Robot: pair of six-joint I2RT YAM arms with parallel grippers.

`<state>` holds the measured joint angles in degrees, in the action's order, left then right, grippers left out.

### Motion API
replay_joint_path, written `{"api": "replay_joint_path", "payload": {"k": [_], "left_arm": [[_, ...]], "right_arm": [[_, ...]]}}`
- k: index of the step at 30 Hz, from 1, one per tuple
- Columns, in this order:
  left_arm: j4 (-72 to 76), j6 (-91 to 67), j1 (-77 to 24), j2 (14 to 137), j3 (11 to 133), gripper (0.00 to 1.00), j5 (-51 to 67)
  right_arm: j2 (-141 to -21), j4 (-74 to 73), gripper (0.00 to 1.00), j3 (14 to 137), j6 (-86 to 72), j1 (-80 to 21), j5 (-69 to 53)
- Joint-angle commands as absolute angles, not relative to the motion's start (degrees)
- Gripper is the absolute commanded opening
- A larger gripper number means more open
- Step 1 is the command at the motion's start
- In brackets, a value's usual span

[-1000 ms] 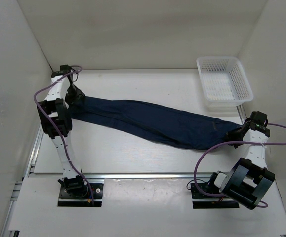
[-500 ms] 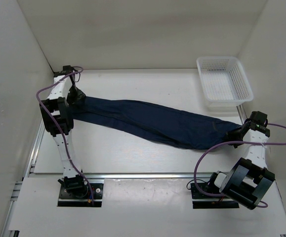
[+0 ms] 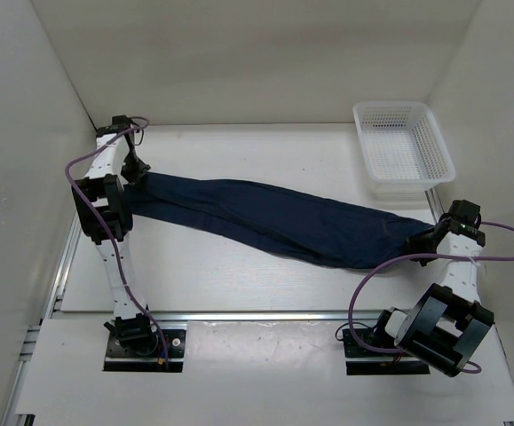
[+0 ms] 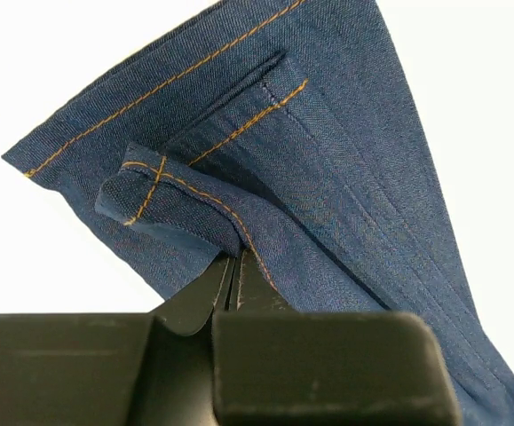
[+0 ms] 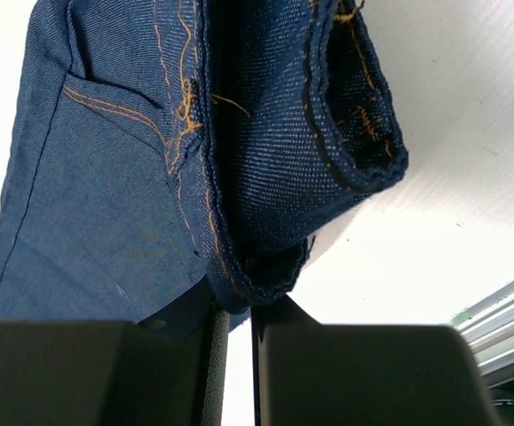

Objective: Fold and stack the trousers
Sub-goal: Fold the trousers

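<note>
1. Denim fills both wrist views. My right gripper [image 5: 235, 306], nearest at about 4 o'clock, pinches a thick stitched edge of the trousers [image 3: 274, 222]. Only the wrist views show the orange seams.
2. My left gripper [image 4: 232, 271], at about 10 o'clock, is clamped on a folded hem. The overhead view is too small to show either grip.
3. Overhead, the trousers stretch as a long band across the table [image 3: 239, 275] from 10 to 4 o'clock, with bare white surface on both sides.
4. Farthest, a white mesh basket [image 3: 403, 146] sits at 2 o'clock, near the trousers' right end and the right wall.
</note>
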<state>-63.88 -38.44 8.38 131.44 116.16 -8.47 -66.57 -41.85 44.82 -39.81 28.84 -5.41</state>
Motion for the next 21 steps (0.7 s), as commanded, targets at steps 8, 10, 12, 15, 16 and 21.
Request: {"api": "replay_joint_path", "payload": {"k": [8, 10, 12, 15, 16, 21], "left_arm": [[-62.4, -35.2, 8.1, 126.3, 129.1, 0.1, -4.7], [-64.0, -34.0, 7.5, 130.7, 136.6, 0.1, -2.6], [-68.1, -33.4, 6.9, 133.5, 149.9, 0.1, 0.1], [-66.8, -32.9, 6.9, 130.0, 150.2, 0.1, 1.7], [-63.8, -32.9, 6.9, 127.6, 147.2, 0.1, 1.7], [-59.5, -30.4, 6.9, 110.9, 124.3, 0.1, -2.6]], "right_arm": [[-65.9, -41.0, 0.0, 44.6, -38.9, 28.6, -7.7], [-65.9, -41.0, 0.0, 44.6, -38.9, 28.6, -7.7], [-65.9, -41.0, 0.0, 44.6, -38.9, 28.6, -7.2], [-65.9, -41.0, 0.0, 45.2, -38.9, 28.6, -7.2], [-65.9, -41.0, 0.0, 45.2, -38.9, 28.6, -7.2], [-65.9, -41.0, 0.0, 45.2, -38.9, 28.6, -6.6]]}}
